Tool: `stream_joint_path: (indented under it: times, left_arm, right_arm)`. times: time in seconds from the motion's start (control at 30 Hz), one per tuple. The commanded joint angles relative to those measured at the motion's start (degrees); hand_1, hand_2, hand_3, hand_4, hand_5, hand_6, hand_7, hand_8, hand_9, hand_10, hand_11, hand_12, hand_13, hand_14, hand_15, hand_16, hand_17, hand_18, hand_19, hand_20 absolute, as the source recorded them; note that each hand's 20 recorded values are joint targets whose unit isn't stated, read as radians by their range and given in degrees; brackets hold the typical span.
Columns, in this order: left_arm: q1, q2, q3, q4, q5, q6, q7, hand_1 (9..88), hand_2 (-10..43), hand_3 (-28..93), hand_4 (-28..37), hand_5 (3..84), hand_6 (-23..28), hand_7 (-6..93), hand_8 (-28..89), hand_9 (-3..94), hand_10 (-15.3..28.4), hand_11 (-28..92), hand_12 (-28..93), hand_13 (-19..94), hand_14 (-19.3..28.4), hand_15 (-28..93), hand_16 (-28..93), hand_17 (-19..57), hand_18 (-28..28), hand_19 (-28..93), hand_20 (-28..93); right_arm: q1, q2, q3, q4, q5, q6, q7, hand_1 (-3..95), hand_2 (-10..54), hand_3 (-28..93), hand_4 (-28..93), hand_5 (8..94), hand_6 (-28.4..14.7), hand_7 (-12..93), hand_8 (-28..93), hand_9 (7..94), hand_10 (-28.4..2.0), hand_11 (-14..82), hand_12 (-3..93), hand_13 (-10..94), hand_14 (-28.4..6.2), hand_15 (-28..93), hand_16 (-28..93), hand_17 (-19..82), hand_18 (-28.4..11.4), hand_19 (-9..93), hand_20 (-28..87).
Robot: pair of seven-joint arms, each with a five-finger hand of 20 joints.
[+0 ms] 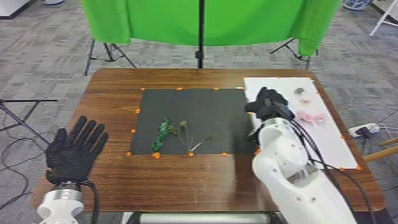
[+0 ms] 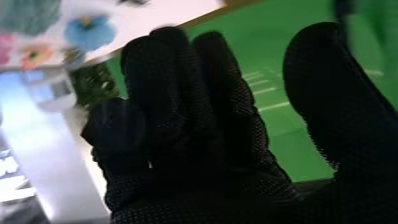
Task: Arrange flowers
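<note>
Right robot hand (image 1: pixel 269 105): mine, over the left edge of the white sheet (image 1: pixel 338 145), beside the dark mat (image 1: pixel 187 107); whether it touches the sheet, I cannot tell.
My right fingers (image 2: pixel 173 75): mostly straight and close together, one tip bent in toward the palm, the thumb (image 2: pixel 315 65) standing well apart from them.
Left robot hand (image 1: pixel 75 155): at the left side of the tabletop (image 1: pixel 115 187), my fingers there straight and slightly spread, well apart from the flowers.
Green leafy stem (image 1: pixel 163 134): lying on the lower left part of the mat.
Thin stems with small heads (image 1: pixel 184 132): just beside it on the mat, nearer the middle.
Pink flowers (image 1: pixel 311 118): on the white sheet, to the right of my right robot hand.
Small pale flower (image 1: pixel 305 101): on the sheet too, just beyond the pink ones.
Blue flower (image 2: pixel 90 34): in my right wrist view, near an orange flower (image 2: pixel 36 56).
Orange markers (image 1: pixel 156 155): around the mat's edges.
Green cloth (image 1: pixel 213 25): hanging behind the tabletop.
</note>
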State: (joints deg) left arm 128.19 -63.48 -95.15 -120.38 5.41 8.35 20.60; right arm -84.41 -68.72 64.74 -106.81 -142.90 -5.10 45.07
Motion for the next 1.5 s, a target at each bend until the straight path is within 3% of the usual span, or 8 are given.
stream_joint_path:
  times: [0.03, 0.33, 0.47, 0.53, 0.7, 0.87, 1.3, 1.5]
  left_arm:
    - [0.2, -0.82, 0.58, 0.11, -0.73, 0.73, -0.20, 25.5, 17.3, 76, -28.3, 43.2, 9.4, 10.2, -9, 35.4, 15.1, 18, 9, 27, 16.0, 30, -7, -7.2, 13.1, 33, 11]
    - [-0.3, -0.92, 0.70, 0.37, -0.32, 0.62, -1.36, 25.5, 17.2, 76, -28.3, 43.0, 9.6, 9.9, -9, 34.8, 15.0, 18, 9, 26, 15.8, 30, -7, -7.2, 13.2, 33, 11]
    - [-0.3, -1.02, 0.42, 0.45, 5.16, 1.61, -3.90, 25.6, 17.2, 76, -28.3, 42.8, 9.6, 9.8, -9, 34.3, 15.1, 18, 9, 25, 15.8, 30, -7, -7.3, 13.2, 32, 11]
    - [-0.3, -1.34, 0.20, 0.77, 4.43, -0.73, -5.26, 25.5, 17.0, 76, -28.3, 42.6, 9.6, 9.7, -9, 33.6, 15.2, 17, 9, 25, 15.8, 30, -7, -7.3, 13.2, 32, 11]
    - [-1.6, -1.00, 0.90, 1.22, 4.19, 0.27, -5.96, 25.5, 16.4, 75, -28.3, 42.1, 9.6, 9.4, -8, 33.4, 15.2, 17, 9, 25, 15.9, 29, -6, -7.5, 13.3, 32, 11]
    - [-1.9, -1.16, 1.11, 1.48, 3.90, 0.12, -6.38, 25.7, 16.3, 75, -28.3, 42.5, 9.7, 9.3, -8, 34.1, 15.2, 18, 9, 25, 16.0, 30, -6, -7.7, 13.4, 32, 11]
    - [-0.2, -1.38, 0.74, 0.78, 3.26, 0.73, -5.27, 25.7, 16.4, 75, -28.3, 42.7, 9.8, 9.3, -8, 34.5, 15.5, 18, 9, 25, 16.1, 30, -7, -7.8, 13.5, 33, 11]
    - [-0.2, -1.04, 0.75, 0.53, 3.38, 1.16, -4.77, 25.7, 16.5, 75, -28.3, 42.8, 9.8, 9.3, -8, 34.6, 15.4, 18, 9, 25, 16.1, 30, -7, -7.9, 13.5, 33, 11]
  right_arm:
    - [5.2, 1.8, -1.2, 3.7, 0.0, -8.8, -0.7, 34.1, -9.5, 78, -22, 60.0, -9.9, 18, -11, 57.6, -24.4, 17.3, 16.0, 56, -19.9, 70, 20, 38, -28.2, 93, 59]
    - [8.6, 1.0, -3.7, 11.7, -0.1, -14.9, -0.3, 31.0, -9.5, 77, -28, 42.3, -13.2, 16, -11, 42.3, -27.6, 13.3, 13.9, 52, -20.5, 70, 15, 39, -28.4, 93, 60]
    - [7.8, 0.4, -3.5, 13.5, -2.9, -17.8, 0.1, 31.6, -9.5, 76, -28, 43.1, -14.1, 21, -10, 40.8, -28.3, 11.4, 12.9, 52, -20.8, 68, 13, 39, -28.4, 93, 60]
    - [7.2, 0.3, -3.8, 14.7, -2.0, -14.4, 0.2, 35.4, -9.5, 77, -28, 46.1, -13.8, 29, -12, 44.4, -27.7, 13.6, 13.4, 54, -19.4, 69, 13, 39, -28.3, 93, 60]
    - [6.3, -0.4, -5.0, 18.2, -4.8, -11.1, -2.7, 49.0, -9.5, 74, -28, 63.5, -7.0, 39, -2, 66.0, -19.6, 22.8, 16.3, 65, -15.3, 70, 20, 41, -26.4, 93, 59]
    - [5.4, -0.7, -5.2, 19.3, -6.3, -9.8, -3.9, 58.7, -9.5, 72, -28, 78.3, -3.0, 38, 5, 85.5, -13.7, 11.2, 37.4, 73, -12.0, 68, 28, 41, -25.3, 93, 55]
    - [3.5, 1.3, -5.8, 2.2, -3.7, -6.2, -4.4, 58.4, -9.5, 76, -28, 78.4, -2.8, 39, 13, 86.1, -13.3, 13.8, 41.8, 74, -11.6, 66, 34, 41, -26.6, 93, 53]
    - [5.3, 0.8, -11.4, 1.3, -3.5, -8.8, -8.7, 58.3, -9.5, 77, -28, 77.4, -3.0, 39, 14, 85.3, -13.9, 14.5, 42.3, 73, -11.9, 67, 34, 41, -26.8, 93, 53]
